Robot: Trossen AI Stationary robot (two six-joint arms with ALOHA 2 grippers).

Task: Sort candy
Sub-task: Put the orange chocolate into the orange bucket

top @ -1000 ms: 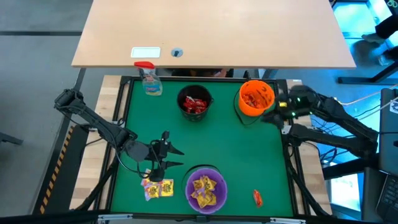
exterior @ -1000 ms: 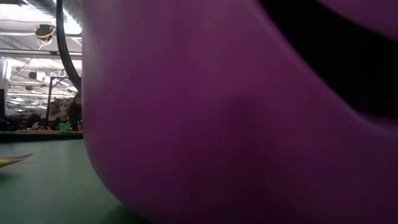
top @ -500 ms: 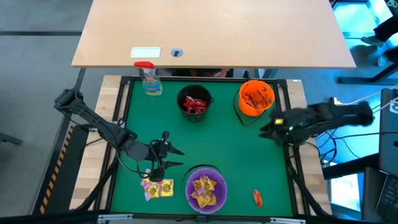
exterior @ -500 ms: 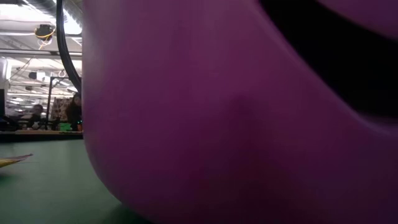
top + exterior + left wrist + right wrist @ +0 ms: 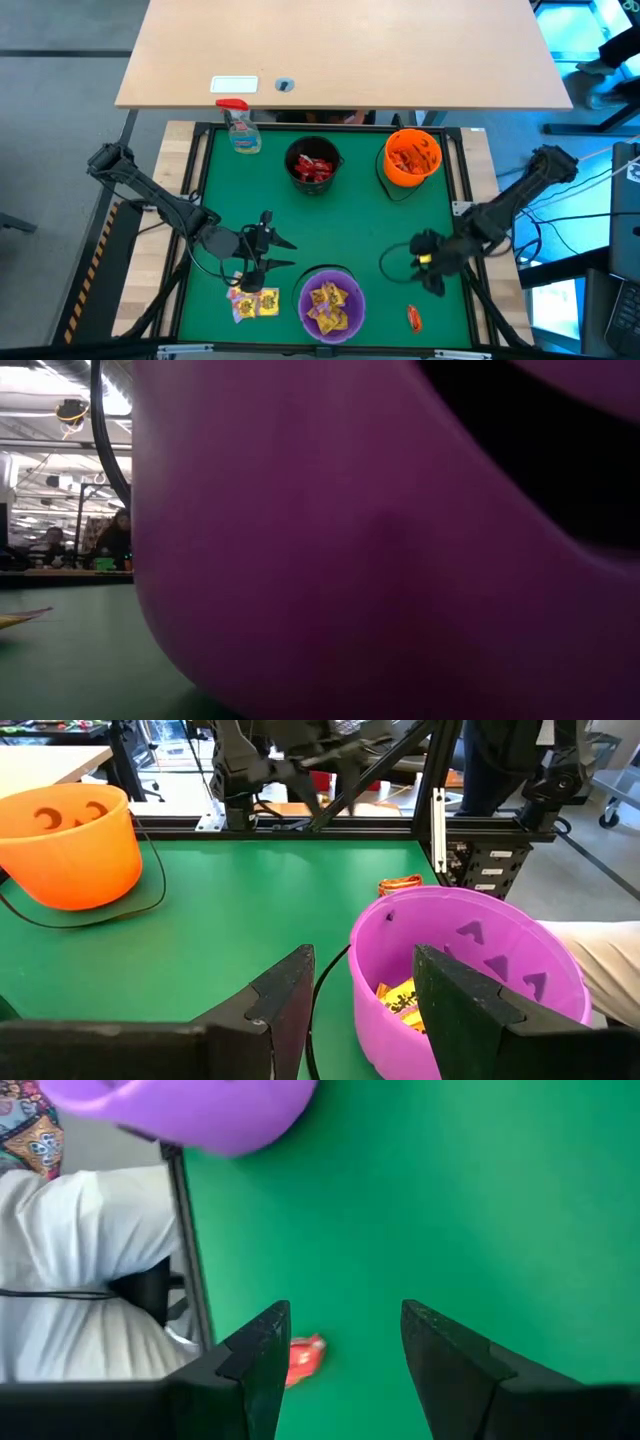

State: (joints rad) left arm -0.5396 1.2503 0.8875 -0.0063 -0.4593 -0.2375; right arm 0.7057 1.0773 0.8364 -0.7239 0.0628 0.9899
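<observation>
Candy (image 5: 414, 318) (one orange piece) lying near-right; right gripper (image 5: 428, 272), jaws spread, empty, hovering beside it, needing descent. Left gripper (image 5: 268, 250) spread, idling.

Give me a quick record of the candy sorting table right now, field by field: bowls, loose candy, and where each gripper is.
black bowl: far side of green mat, holds red packets
orange bowl: far right, holds orange packets
purple bowl: near edge, holds yellow packets
loose yellow packets: near left, beside purple bowl
loose orange-red packet: near right on mat
left gripper: open, empty, above the yellow packets
right gripper: open, empty, just short of the orange-red packet
spray bottle with red trigger: far left corner
</observation>
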